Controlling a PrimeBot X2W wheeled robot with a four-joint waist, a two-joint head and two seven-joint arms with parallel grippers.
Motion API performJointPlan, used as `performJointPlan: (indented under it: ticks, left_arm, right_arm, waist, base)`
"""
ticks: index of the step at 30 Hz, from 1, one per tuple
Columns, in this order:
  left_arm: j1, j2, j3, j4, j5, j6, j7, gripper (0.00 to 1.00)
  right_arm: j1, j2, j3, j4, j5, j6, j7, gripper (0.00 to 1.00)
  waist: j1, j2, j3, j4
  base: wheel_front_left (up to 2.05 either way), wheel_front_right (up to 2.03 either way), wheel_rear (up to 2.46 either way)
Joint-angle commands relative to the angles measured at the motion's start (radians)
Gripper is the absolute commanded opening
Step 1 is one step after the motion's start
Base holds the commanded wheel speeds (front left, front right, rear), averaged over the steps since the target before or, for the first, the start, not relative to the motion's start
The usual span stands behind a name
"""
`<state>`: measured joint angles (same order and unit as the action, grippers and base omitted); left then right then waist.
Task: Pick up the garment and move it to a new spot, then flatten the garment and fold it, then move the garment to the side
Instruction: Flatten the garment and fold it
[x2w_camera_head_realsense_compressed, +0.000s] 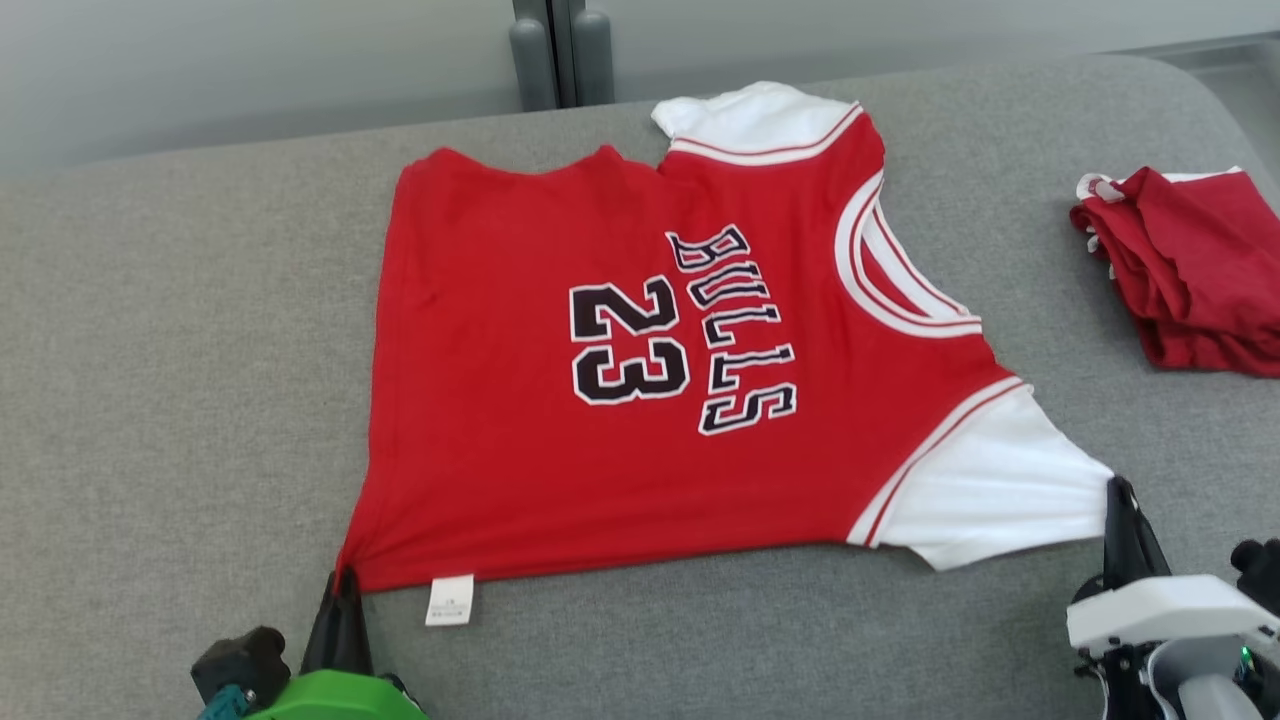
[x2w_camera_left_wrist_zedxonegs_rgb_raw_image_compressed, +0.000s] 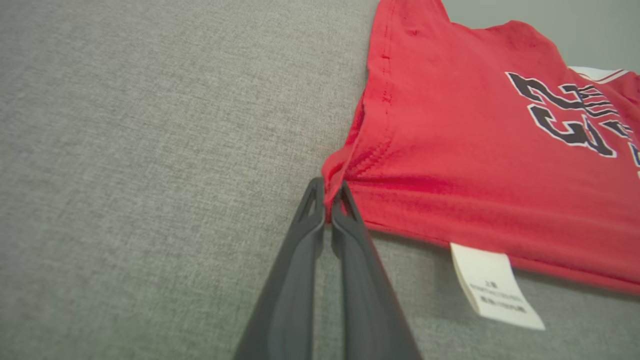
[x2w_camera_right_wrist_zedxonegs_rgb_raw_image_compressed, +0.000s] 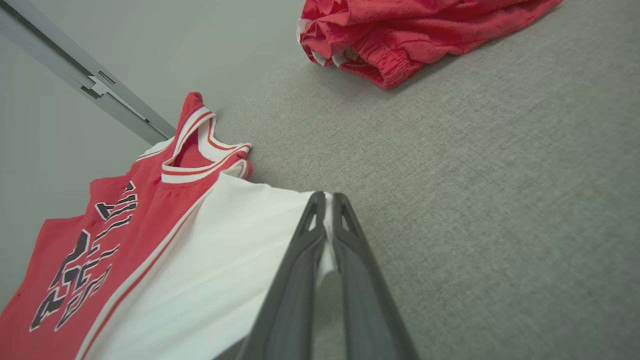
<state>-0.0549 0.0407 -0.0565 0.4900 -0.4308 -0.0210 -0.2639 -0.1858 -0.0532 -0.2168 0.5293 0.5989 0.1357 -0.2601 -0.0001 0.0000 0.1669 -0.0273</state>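
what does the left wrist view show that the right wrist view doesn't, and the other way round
In the left wrist view but not the right: the left gripper pinching the red hem corner of the jersey, and the white care label.

In the right wrist view but not the left: the right gripper pinching the white sleeve, the collar, and a bunched red garment lying apart.

Both: the red jersey with black lettering, lying on the grey surface.
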Motion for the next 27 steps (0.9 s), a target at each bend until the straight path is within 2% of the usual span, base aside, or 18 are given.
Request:
performJointPlan:
  ticks: [1,8,14,21,27]
  left_arm:
    - [0.036,0.019,0.006,-0.004,-0.006,0.016,0.000,0.00]
    - [0.149,0.018,-0.032,-0.030,-0.015,0.031,0.000,0.00]
    - [0.208,0.018,-0.049,-0.097,-0.022,0.034,0.000,0.00]
    - [0.140,0.015,-0.081,-0.210,0.004,0.022,0.000,0.00]
    - [0.025,0.014,-0.111,-0.217,-0.004,0.030,0.000,0.00]
  right_arm:
    - [0.040,-0.015,-0.022,-0.003,0.011,-0.009,-0.007,0.00]
    - [0.185,-0.006,-0.028,0.011,0.024,-0.008,-0.007,0.00]
    - [0.229,-0.005,-0.023,-0.006,0.059,-0.007,-0.007,0.00]
    - [0.145,-0.003,0.007,-0.089,0.108,-0.006,-0.006,0.00]
    - [0.022,-0.002,0.043,-0.129,0.127,-0.006,-0.006,0.00]
  waist:
    - [0.0001,0.0000,-0.068,0.012]
    - [0.0001,0.0000,-0.142,0.036]
    - [0.0001,0.0000,-0.153,0.042]
    - [0.0001,0.0000,-0.089,0.042]
    - [0.0001,0.0000,-0.018,0.035]
  base:
    - [0.00,0.00,0.00]
    - [0.00,0.00,0.00]
    - [0.00,0.00,0.00]
    - [0.00,0.00,0.00]
    - [0.00,0.00,0.00]
